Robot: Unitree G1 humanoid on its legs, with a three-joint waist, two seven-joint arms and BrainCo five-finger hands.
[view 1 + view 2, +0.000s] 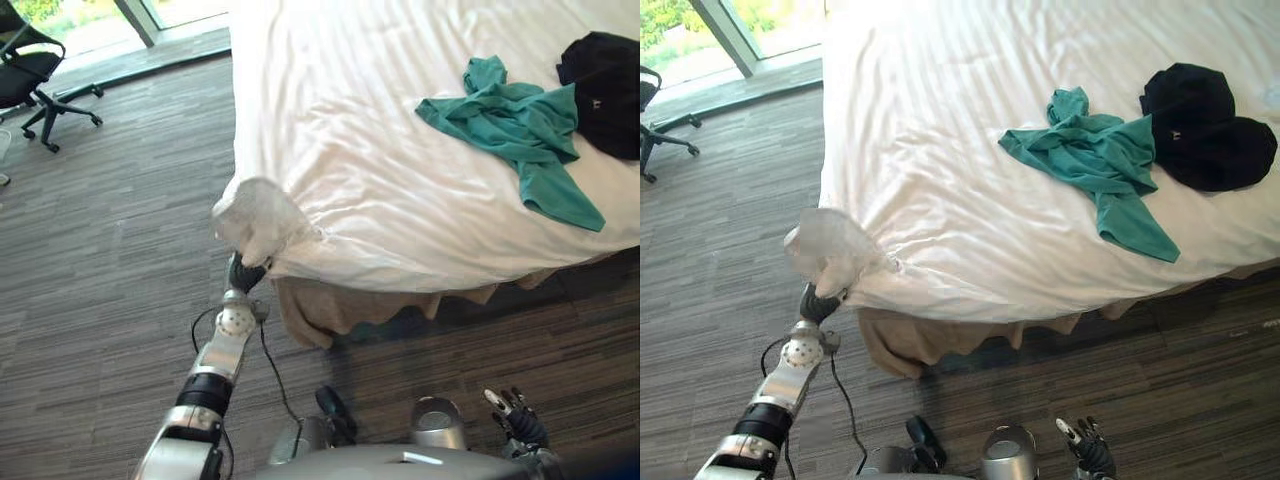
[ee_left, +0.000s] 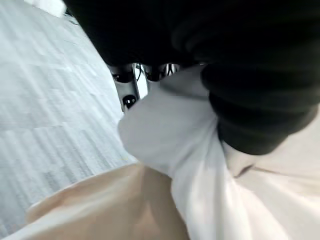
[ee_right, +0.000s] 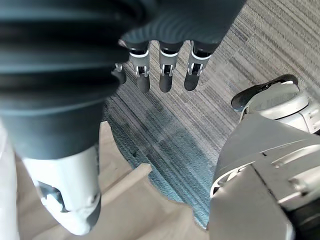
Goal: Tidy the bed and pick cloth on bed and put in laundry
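A white sheet [image 1: 380,130] covers the bed. Its near left corner [image 1: 255,220] is bunched up and lifted off the mattress edge. My left hand [image 1: 246,272] reaches up into that bunch, and the cloth drapes over it. In the left wrist view the white fold [image 2: 165,135] is gripped at the hand, with fingertips [image 2: 129,100] just past it. A green shirt [image 1: 520,125] lies crumpled on the bed's right part, and a black garment [image 1: 605,80] lies beside it, farther right. My right hand [image 3: 165,75] hangs low over the floor, open and holding nothing.
A beige under-layer [image 1: 320,310] hangs below the sheet along the bed's near edge. A black office chair [image 1: 35,75] stands at the far left by the window. Striped grey carpet [image 1: 110,280] runs left of and in front of the bed.
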